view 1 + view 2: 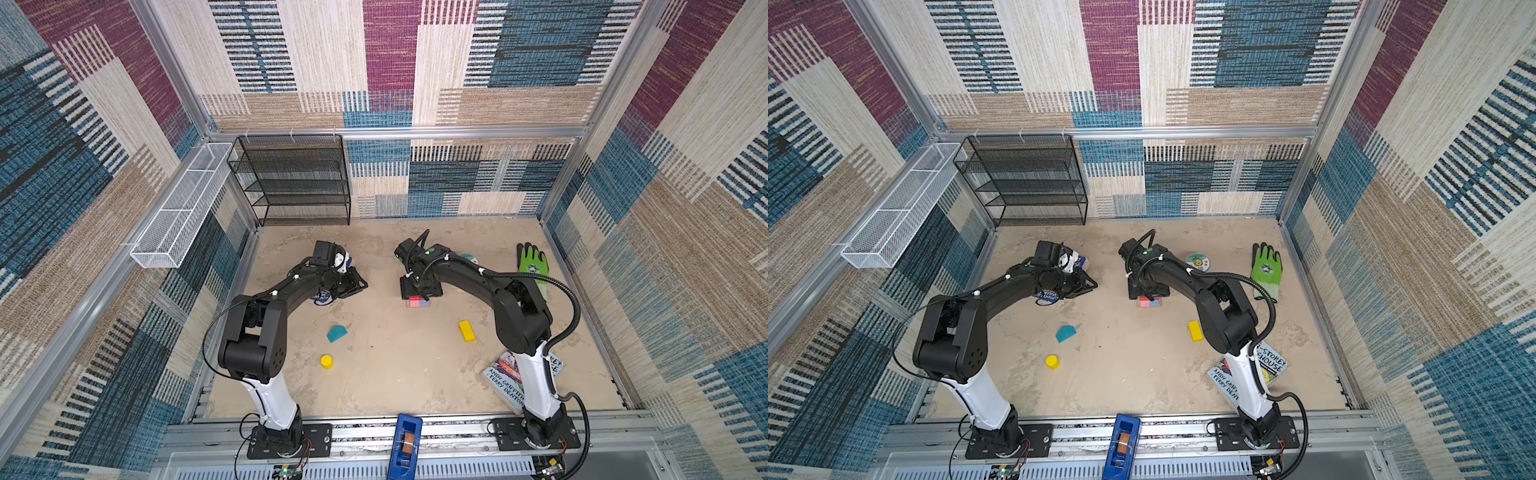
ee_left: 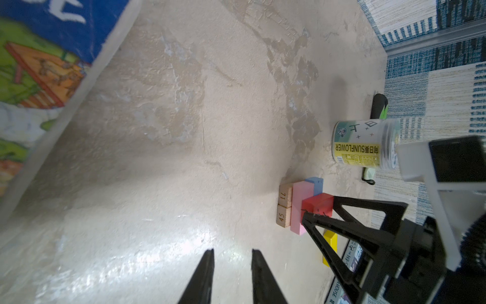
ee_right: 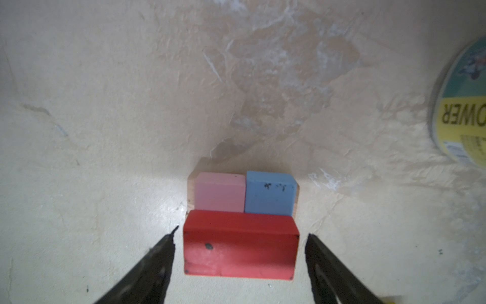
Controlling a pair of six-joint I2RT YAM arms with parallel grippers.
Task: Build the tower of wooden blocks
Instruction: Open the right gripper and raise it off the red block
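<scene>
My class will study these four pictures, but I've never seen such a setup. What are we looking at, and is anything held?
Two robot arms stand at a table, each ending in a two-fingered gripper. Two pictures look down from overhead; two come from wrist cameras. The right gripper is open around a red block lying across a pink block and a blue block on plain wood slabs. The left gripper is open and empty. Loose: a yellow block, yellow cylinder, teal house piece, glove, jar, two books. Nothing is held.

You see matt, scuffed paint on the red block [image 3: 240, 250]; bare, smooth wood slabs [image 2: 285, 196]; at its 2 o'clock, a glossy plastic jar [image 1: 1198, 262]; a rough, matt tabletop [image 3: 105, 105].
</scene>
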